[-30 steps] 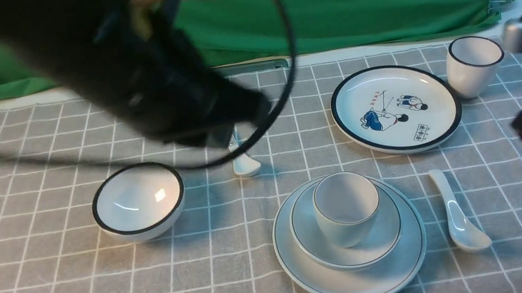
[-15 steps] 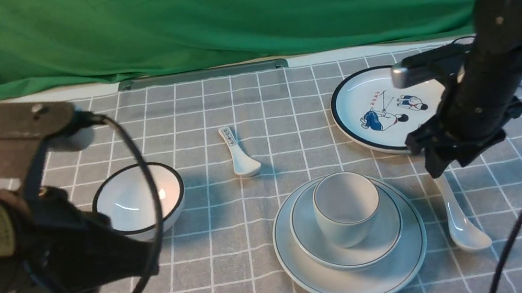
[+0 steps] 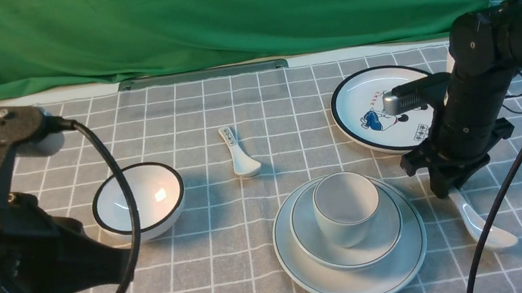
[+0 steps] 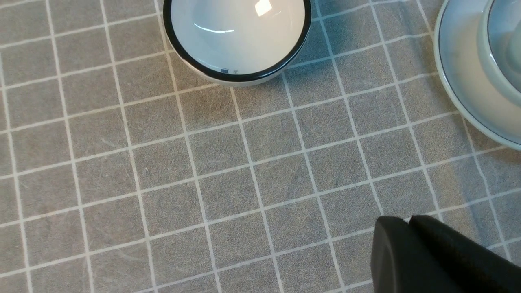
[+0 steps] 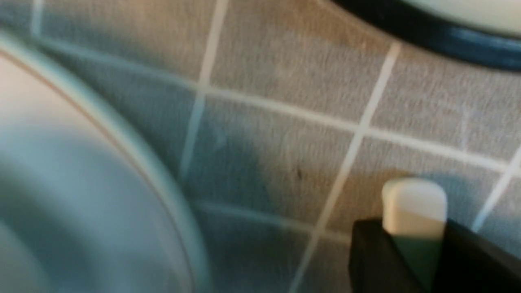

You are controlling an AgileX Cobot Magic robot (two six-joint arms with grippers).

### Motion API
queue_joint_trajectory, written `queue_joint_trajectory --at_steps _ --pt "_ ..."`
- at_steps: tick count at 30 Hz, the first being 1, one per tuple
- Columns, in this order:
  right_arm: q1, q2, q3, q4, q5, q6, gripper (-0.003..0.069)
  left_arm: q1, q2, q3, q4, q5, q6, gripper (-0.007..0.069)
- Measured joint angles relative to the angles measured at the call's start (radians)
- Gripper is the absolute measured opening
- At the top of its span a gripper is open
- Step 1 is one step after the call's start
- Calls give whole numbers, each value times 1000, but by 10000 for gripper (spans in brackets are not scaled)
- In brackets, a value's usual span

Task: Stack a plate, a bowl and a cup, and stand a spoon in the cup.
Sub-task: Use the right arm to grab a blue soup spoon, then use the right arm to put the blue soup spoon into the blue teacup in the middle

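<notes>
The pale plate [image 3: 358,286] lies at the front centre, with the shallow bowl [image 3: 388,239] on it and the grey-green cup [image 3: 345,206] upright in the bowl. The long white spoon [image 3: 487,230] lies to the right of the stack. My right gripper [image 3: 447,189] is shut on its handle end, which shows between the fingers in the right wrist view [image 5: 413,203], beside the plate's rim [image 5: 134,162]. My left gripper [image 4: 407,221] is shut and empty, high over the cloth left of the plate [image 4: 460,81].
A deep black-rimmed bowl [image 3: 138,201] sits left of centre, also in the left wrist view [image 4: 238,36]. A short marked spoon [image 3: 240,158] lies behind the stack. The cartoon plate [image 3: 364,97] is at the back right, partly behind my right arm.
My left arm swung from over the middle back to the front left. My right arm came in from the right and closed on the spoon's handle. The spoon's bowl end shifted right.
</notes>
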Motion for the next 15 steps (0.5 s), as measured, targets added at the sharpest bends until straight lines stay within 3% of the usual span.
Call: queue_joint_trajectory --at_steps 3,6,9,10,13,15 --pt "0 -94 20 11 25 -17 188 0 0 0 1 0 -3 10" --pt "3 -232 74 73 -62 -61 188 0 0 0 1 -6 -3 10" --pt "68 -487 222 165 -382 -107 188 0 0 0 2 -46 -3 10" --pt "74 -499 232 165 -382 -109 188 0 0 0 2 -49 -3 10" --pt "212 -646 418 191 -816 -113 188 0 0 0 2 -101 -3 10" --pt "273 -660 484 192 -967 -113 188 0 0 0 2 -115 -3 10"
